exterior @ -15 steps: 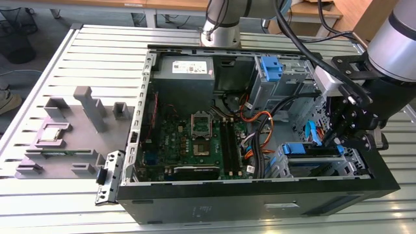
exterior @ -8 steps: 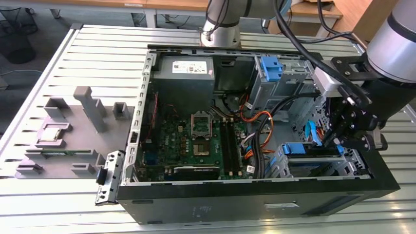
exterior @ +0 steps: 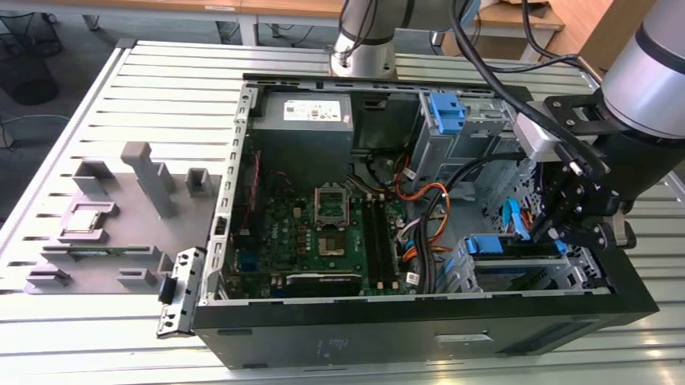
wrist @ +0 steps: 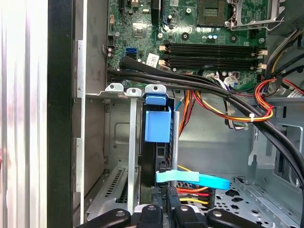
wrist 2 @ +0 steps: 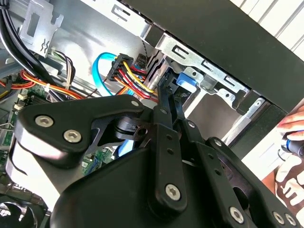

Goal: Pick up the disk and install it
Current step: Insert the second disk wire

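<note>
From my station I see the open computer case [exterior: 428,329] lying on the slatted counter [exterior: 160,96], motherboard [wrist: 209,38] exposed. The arm has the gripper [exterior: 573,233] down in the drive cage [wrist: 118,90] at the exterior view's right. The disk [wrist: 157,126] stands on edge in a cage slot, its blue carrier tab uppermost, so I judge it mostly seated. Both wrist views show the gripper's fingers [wrist 2: 166,102] drawn close at the disk's rear edge; whether they truly grip it, I cannot tell.
</note>
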Controlling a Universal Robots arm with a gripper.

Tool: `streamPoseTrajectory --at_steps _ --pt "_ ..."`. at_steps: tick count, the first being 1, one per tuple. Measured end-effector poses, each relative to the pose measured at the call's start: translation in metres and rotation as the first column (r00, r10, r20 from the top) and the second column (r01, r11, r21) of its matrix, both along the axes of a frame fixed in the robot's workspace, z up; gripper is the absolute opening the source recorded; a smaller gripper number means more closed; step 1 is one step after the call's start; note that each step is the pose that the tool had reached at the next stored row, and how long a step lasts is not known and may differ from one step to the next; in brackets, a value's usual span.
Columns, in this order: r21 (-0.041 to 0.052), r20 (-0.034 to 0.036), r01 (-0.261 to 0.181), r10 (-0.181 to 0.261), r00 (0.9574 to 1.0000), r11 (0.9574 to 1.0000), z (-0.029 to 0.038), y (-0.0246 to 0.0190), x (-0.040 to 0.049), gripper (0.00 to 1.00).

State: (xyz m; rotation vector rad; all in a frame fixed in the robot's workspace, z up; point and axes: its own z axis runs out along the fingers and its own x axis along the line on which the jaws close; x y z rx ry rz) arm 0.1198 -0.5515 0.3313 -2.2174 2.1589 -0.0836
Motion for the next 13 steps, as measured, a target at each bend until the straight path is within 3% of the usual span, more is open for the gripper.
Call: streamPoseTrajectory --at_steps 13 --pt "-0.0009 0.0001 0.000 0.000 1.0000 1.0000 -0.0042 0.0000 0.0000 0.17"
